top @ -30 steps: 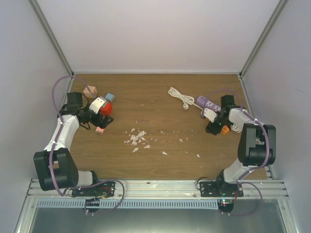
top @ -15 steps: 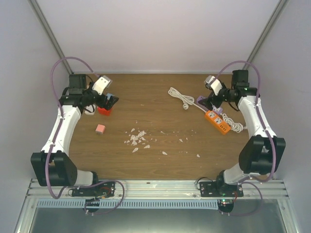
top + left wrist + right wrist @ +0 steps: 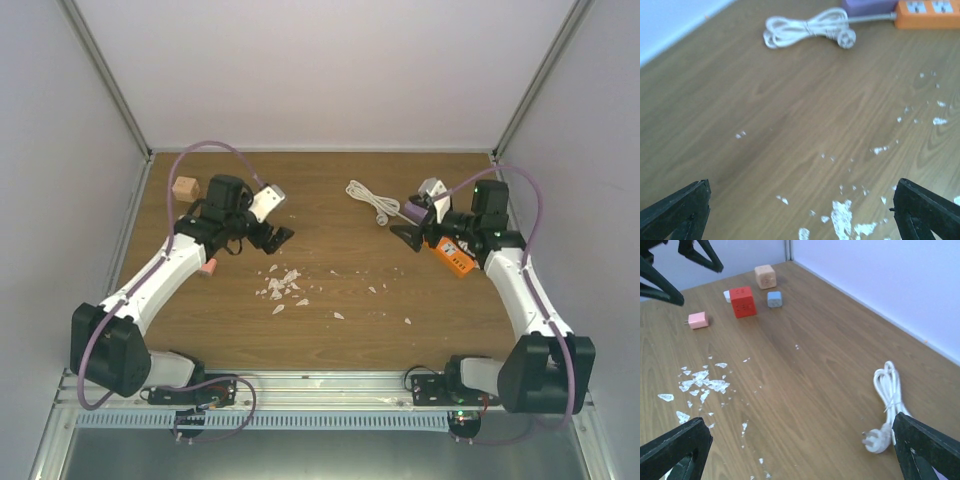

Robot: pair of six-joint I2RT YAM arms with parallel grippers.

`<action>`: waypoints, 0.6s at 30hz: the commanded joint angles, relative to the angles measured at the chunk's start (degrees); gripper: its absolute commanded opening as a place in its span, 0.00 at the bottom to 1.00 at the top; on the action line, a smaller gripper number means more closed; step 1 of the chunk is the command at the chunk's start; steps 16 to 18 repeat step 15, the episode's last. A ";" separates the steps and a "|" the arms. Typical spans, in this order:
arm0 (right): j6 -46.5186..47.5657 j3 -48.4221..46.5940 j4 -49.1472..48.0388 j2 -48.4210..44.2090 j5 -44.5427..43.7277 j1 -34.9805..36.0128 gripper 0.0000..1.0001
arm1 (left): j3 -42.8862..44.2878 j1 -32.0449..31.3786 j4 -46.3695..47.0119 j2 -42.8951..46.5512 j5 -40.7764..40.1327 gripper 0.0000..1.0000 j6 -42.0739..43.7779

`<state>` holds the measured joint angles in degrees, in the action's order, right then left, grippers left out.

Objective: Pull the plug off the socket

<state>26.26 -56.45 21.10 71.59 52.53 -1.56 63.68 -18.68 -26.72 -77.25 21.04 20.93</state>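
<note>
L gripper (image 3: 280,237) is spread wide and empty. In its own wrist cam the black fingertips (image 3: 687,200) sit at the two bottom corners w/ wood and white flakes btwn them. In top view it hangs over the table (image 3: 330,180) at approx 10 o'clock of centre, pointing toward 3. R gripper (image 3: 404,238) is also spread wide and empty, at approx 2 o'clock of centre, pointing toward 9. The white flakes (image 3: 281,285) lie near centre, at approx 8 o'clock.

The socket (image 3: 457,260) is the orange strip, flat on the wood at 3 o'clock, partly covered by the R arm's wrist. The purple strip (image 3: 414,207) is just at its 11 o'clock, w/ the coiled white cord (image 3: 366,194) beyond that.

The plug (image 3: 726,295) is a small white block, mostly hidden behind the red cube (image 3: 743,301), at that cube's 10 o'clock in the R wrist cam; can't tell if they touch. It lies on the table's 10 o'clock side, well apart from the socket. Near it are the light-blue cube (image 3: 774,299), tan cube (image 3: 765,276) and pink adapter (image 3: 697,320).
</note>
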 commanded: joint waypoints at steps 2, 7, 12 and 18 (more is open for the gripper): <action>-2.92 7.80 -8.81 -2.92 1.03 0.94 1.00 | -7.31 -1.75 6.81 1.67 -2.32 0.99 -2.46; -1.36 10.52 -8.72 -2.22 -0.33 0.95 1.00 | -10.09 -1.77 7.30 1.05 -4.48 0.99 -2.31; -1.86 10.74 -9.43 -1.37 -0.15 0.95 1.00 | -11.81 -1.75 8.37 1.94 -3.41 0.99 -2.17; -1.84 10.73 -9.41 -1.40 -0.43 0.95 0.99 | -12.48 -1.46 9.23 2.96 -3.22 0.99 -2.69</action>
